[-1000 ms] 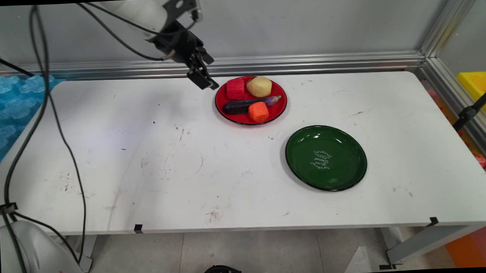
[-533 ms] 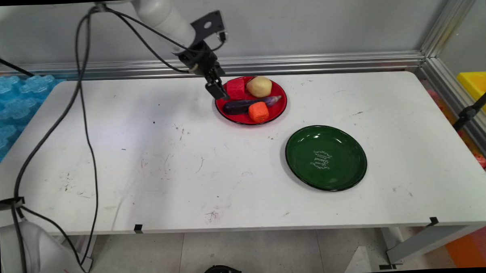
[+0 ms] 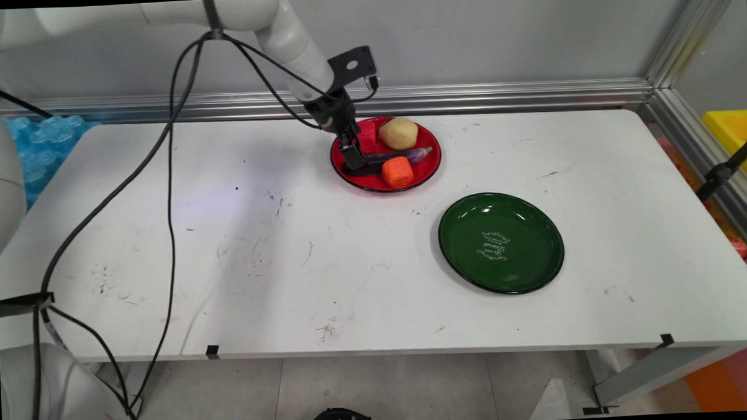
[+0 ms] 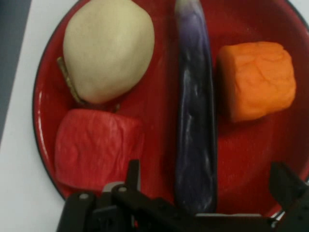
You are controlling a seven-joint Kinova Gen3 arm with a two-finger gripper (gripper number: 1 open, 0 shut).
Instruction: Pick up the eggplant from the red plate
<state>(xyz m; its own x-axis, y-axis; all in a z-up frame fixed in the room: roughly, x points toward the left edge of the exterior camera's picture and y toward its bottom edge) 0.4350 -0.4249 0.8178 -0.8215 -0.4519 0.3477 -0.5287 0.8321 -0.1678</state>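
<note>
**Even light over the table, soft focus at the hand**

The main view is bright and evenly lit from above. The scuffed white table [image 3: 375, 266] carries only faint, diffuse shadows. Small white glints sit on the glossy dark green plate [image 3: 501, 243]. Straight edges bow slightly toward the corners. The hand view is dimmer and soft, with a pale sheen along the long purple eggplant [image 4: 195, 125]; the black gripper [image 4: 207, 193] is blurred.

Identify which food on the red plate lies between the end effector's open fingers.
The eggplant: long, purple, its end between the fingers; the others sit beside it.
</note>
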